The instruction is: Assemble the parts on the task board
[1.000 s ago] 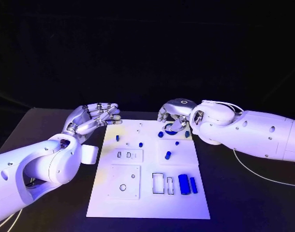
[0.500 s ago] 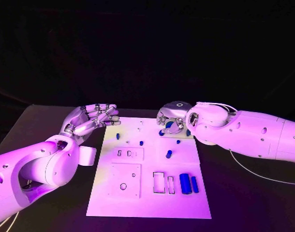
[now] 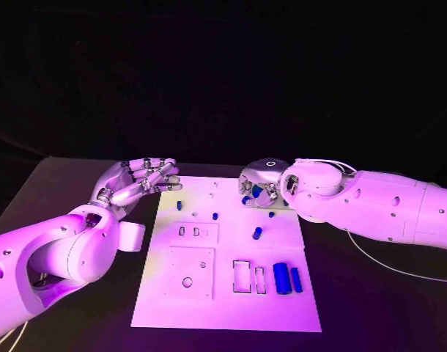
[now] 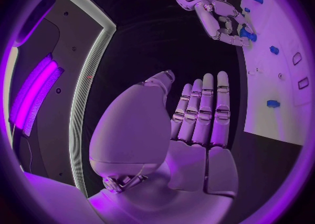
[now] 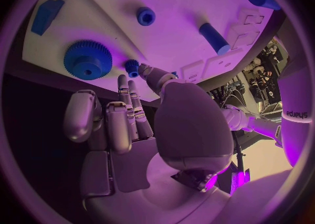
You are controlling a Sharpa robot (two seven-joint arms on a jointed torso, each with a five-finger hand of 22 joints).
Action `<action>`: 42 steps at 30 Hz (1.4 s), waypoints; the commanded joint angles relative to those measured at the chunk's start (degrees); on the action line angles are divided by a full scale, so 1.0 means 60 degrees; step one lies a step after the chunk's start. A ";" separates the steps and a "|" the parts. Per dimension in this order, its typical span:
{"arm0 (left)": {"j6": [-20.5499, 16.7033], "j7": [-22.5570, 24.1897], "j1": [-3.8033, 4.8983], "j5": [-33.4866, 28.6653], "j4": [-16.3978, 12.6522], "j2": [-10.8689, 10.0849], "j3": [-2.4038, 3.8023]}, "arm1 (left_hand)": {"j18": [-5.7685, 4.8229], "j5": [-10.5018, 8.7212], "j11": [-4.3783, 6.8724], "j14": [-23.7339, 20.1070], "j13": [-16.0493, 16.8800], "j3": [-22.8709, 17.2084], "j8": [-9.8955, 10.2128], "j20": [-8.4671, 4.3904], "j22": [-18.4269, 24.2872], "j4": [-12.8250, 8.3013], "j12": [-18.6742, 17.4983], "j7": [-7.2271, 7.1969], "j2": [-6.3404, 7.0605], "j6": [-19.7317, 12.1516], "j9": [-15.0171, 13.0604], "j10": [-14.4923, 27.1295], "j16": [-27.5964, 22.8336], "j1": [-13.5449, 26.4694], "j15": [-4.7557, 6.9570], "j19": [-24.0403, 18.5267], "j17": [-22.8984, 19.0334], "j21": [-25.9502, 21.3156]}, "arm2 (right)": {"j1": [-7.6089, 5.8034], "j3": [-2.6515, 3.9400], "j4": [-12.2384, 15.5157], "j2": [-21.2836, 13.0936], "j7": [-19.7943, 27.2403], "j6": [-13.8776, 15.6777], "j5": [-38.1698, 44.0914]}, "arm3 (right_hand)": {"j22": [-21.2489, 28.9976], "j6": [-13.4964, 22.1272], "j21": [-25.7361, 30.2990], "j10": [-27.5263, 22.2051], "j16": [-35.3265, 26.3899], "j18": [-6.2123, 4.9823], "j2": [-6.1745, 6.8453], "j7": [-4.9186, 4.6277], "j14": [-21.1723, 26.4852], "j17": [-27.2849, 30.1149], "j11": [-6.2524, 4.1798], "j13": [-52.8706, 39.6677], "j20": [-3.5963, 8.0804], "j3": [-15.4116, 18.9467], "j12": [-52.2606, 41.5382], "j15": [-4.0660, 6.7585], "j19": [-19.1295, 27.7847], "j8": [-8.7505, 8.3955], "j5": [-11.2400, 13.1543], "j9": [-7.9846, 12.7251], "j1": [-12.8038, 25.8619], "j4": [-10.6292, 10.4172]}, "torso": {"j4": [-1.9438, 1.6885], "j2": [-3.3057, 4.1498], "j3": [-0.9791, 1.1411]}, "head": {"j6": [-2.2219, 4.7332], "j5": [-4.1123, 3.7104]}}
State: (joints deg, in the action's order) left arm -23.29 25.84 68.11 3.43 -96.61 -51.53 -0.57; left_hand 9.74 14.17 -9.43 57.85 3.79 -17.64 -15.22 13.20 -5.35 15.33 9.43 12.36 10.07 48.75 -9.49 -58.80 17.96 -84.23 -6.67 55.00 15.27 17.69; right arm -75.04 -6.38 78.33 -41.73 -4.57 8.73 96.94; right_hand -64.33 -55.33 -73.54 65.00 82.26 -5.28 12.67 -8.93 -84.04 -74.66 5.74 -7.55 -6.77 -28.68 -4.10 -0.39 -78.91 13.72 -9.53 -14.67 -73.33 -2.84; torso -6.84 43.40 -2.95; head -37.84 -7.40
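Hovering at the far edge of the task board (image 3: 223, 293), your right hand (image 3: 261, 183) kept its fingers (image 5: 125, 108) loosely curled and apart, holding nothing; just beyond their tips lay the large blue gear (image 5: 87, 60) flat on the board, its axis upright, with a small gear (image 5: 133, 67) beside it. I judged it poised for pickup. Your left hand (image 3: 139, 181) waited off the counter (image 3: 65, 191), fingers (image 4: 203, 114) straight, pressed together, empty.

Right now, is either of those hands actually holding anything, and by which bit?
Nothing is held. The left hand is open, fingers straight. The right hand hovers over the board near a large gear, fingers apart and gripping nothing.
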 commanded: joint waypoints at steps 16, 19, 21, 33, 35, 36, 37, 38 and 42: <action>0.0176 -0.0050 0.0034 0.0015 -0.0037 -0.0052 0.0010 | 0.0145 -0.0068 -0.0037 0.0092 -0.0008 -0.0112 0.0008 -0.0041 0.0005 -0.0039 -0.0101 0.0086 0.0049 -0.0024 -0.0004 -0.0009 0.0047 -0.0027 -0.0026 0.0126 0.0048 0.0069 | 0.0036 -0.0004 -0.0073 0.0027 -0.0019 -0.0042 0.0134 | -0.0898 -0.0583 -0.0661 0.0759 0.0326 0.0210 -0.0510 0.0116 -0.0596 -0.0339 -0.0197 -0.0073 0.0100 -0.0823 -0.0172 0.0039 -0.0241 0.0368 0.0207 -0.0354 -0.0383 0.0092 | -0.0088 0.0094 -0.0028 | -0.0055 -0.0095; 0.0178 -0.0064 0.0034 0.0014 -0.0029 -0.0054 0.0010 | 0.0145 -0.0069 -0.0037 0.0094 -0.0008 -0.0115 0.0009 -0.0042 0.0004 -0.0041 -0.0105 0.0086 0.0048 -0.0025 -0.0004 -0.0008 0.0047 -0.0029 -0.0026 0.0131 0.0050 0.0072 | 0.0037 -0.0004 -0.0077 0.0022 -0.0018 0.0001 0.0134 | -0.0993 -0.0649 -0.0724 0.0858 0.0345 0.0222 -0.0565 0.0151 -0.0596 -0.0352 -0.0232 -0.0083 0.0125 -0.0880 -0.0181 0.0070 -0.0258 0.0443 0.0201 -0.0438 -0.0428 0.0152 | -0.0078 0.0102 -0.0027 | -0.0045 -0.0077; 0.0177 -0.0073 0.0034 0.0014 -0.0025 -0.0055 0.0010 | 0.0145 -0.0069 -0.0037 0.0094 -0.0008 -0.0115 0.0009 -0.0042 0.0004 -0.0041 -0.0105 0.0086 0.0048 -0.0025 -0.0004 -0.0008 0.0047 -0.0029 -0.0026 0.0131 0.0050 0.0072 | 0.0037 -0.0004 -0.0085 0.0027 -0.0020 0.0029 0.0135 | -0.0993 -0.0649 -0.0724 0.0858 0.0345 0.0222 -0.0565 0.0151 -0.0596 -0.0352 -0.0232 -0.0083 0.0125 -0.0880 -0.0181 0.0070 -0.0258 0.0443 0.0201 -0.0438 -0.0428 0.0152 | -0.0074 0.0106 -0.0030 | -0.0038 -0.0086; 0.0205 -0.0106 0.0035 0.0014 -0.0019 -0.0053 0.0010 | 0.0138 -0.0072 -0.0043 0.0071 -0.0009 -0.0137 0.0018 -0.0047 0.0007 -0.0058 -0.0136 0.0092 0.0044 -0.0038 -0.0001 0.0001 0.0029 -0.0045 -0.0034 0.0140 0.0057 0.0073 | 0.0049 -0.0012 -0.0192 0.0082 -0.0079 0.0033 0.0177 | -0.0989 -0.0610 -0.0722 0.0845 0.0351 0.0218 -0.0522 0.0137 -0.0592 -0.0342 -0.0228 -0.0071 0.0136 -0.0900 -0.0135 0.0071 -0.0229 0.0452 0.0221 -0.0488 -0.0448 0.0226 | -0.0108 0.0123 -0.0043 | -0.0061 -0.0111; 0.0209 -0.0114 0.0035 0.0014 -0.0016 -0.0054 0.0010 | 0.0138 -0.0072 -0.0043 0.0071 -0.0009 -0.0137 0.0018 -0.0047 0.0007 -0.0058 -0.0136 0.0092 0.0044 -0.0038 -0.0001 0.0001 0.0029 -0.0045 -0.0034 0.0140 0.0057 0.0073 | 0.0052 -0.0014 -0.0199 0.0081 -0.0085 0.0032 0.0180 | -0.1001 -0.0609 -0.0730 0.0846 0.0350 0.0220 -0.0525 0.0136 -0.0590 -0.0336 -0.0228 -0.0069 0.0137 -0.0912 -0.0130 0.0071 -0.0231 0.0456 0.0216 -0.0497 -0.0461 0.0241 | -0.0109 0.0127 -0.0044 | -0.0057 -0.0122; 0.0210 -0.0118 0.0035 0.0014 -0.0015 -0.0055 0.0010 | 0.0135 -0.0072 -0.0046 0.0061 -0.0010 -0.0146 0.0022 -0.0048 0.0010 -0.0065 -0.0147 0.0095 0.0042 -0.0043 0.0001 0.0005 0.0021 -0.0051 -0.0037 0.0139 0.0059 0.0071 | 0.0053 -0.0015 -0.0201 0.0081 -0.0089 0.0033 0.0181 | -0.0996 -0.0607 -0.0726 0.0846 0.0355 0.0218 -0.0527 0.0134 -0.0591 -0.0346 -0.0227 -0.0068 0.0137 -0.0922 -0.0125 0.0071 -0.0224 0.0458 0.0210 -0.0505 -0.0471 0.0254 | -0.0109 0.0128 -0.0048 | -0.0055 -0.0125; 0.0211 -0.0123 0.0035 0.0014 -0.0014 -0.0056 0.0010 | 0.0135 -0.0072 -0.0046 0.0061 -0.0010 -0.0146 0.0022 -0.0048 0.0010 -0.0065 -0.0147 0.0095 0.0042 -0.0043 0.0001 0.0005 0.0021 -0.0051 -0.0037 0.0139 0.0059 0.0071 | 0.0054 -0.0016 -0.0202 0.0079 -0.0095 0.0042 0.0182 | -0.1001 -0.0605 -0.0729 0.0847 0.0352 0.0218 -0.0530 0.0132 -0.0589 -0.0337 -0.0227 -0.0067 0.0138 -0.0930 -0.0120 0.0071 -0.0223 0.0460 0.0205 -0.0511 -0.0479 0.0265 | -0.0107 0.0130 -0.0047 | -0.0054 -0.0120; 0.0213 -0.0130 0.0035 0.0014 -0.0013 -0.0057 0.0010 | 0.0134 -0.0072 -0.0049 0.0055 -0.0010 -0.0155 0.0025 -0.0049 0.0012 -0.0072 -0.0158 0.0098 0.0040 -0.0048 0.0002 0.0008 0.0015 -0.0057 -0.0039 0.0139 0.0062 0.0070 | 0.0054 -0.0016 -0.0190 0.0071 -0.0104 0.0090 0.0184 | -0.1012 -0.0607 -0.0736 0.0847 0.0356 0.0220 -0.0535 0.0131 -0.0590 -0.0341 -0.0226 -0.0065 0.0138 -0.0943 -0.0115 0.0070 -0.0225 0.0465 0.0197 -0.0520 -0.0493 0.0281 | -0.0108 0.0136 -0.0045 | -0.0050 -0.0121; 0.0223 -0.0145 0.0035 0.0014 -0.0009 -0.0058 0.0010 | 0.0133 -0.0072 -0.0052 0.0049 -0.0010 -0.0163 0.0029 -0.0049 0.0014 -0.0078 -0.0167 0.0102 0.0037 -0.0053 0.0003 0.0012 0.0010 -0.0063 -0.0041 0.0138 0.0064 0.0068 | 0.0055 -0.0016 -0.0041 -0.0006 -0.0125 0.0416 0.0207 | -0.1026 -0.0621 -0.0745 0.0877 0.0361 0.0220 -0.0552 0.0125 -0.0588 -0.0341 -0.0221 -0.0065 0.0138 -0.0976 -0.0109 0.0071 -0.0217 0.0488 0.0132 -0.0556 -0.0509 0.0316 | -0.0116 0.0136 -0.0045 | -0.0026 -0.0130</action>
State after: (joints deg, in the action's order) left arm -23.11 24.90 68.24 3.43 -96.60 -51.95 -0.56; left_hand 9.73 13.97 -9.43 58.05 3.78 -18.28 -15.22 12.91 -5.35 15.02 8.63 12.36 10.07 48.74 -9.48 -58.79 17.96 -84.23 -6.88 55.30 15.58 17.91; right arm -74.92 -6.33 77.70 -41.61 -4.68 10.31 97.11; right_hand -70.43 -58.81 -77.77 69.84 84.15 -4.63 9.63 -8.14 -84.04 -74.93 4.28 -7.77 -6.05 -34.48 -4.81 -0.40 -80.24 16.39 -8.38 -17.91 -76.03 -1.17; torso -7.48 44.18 -3.21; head -38.14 -8.13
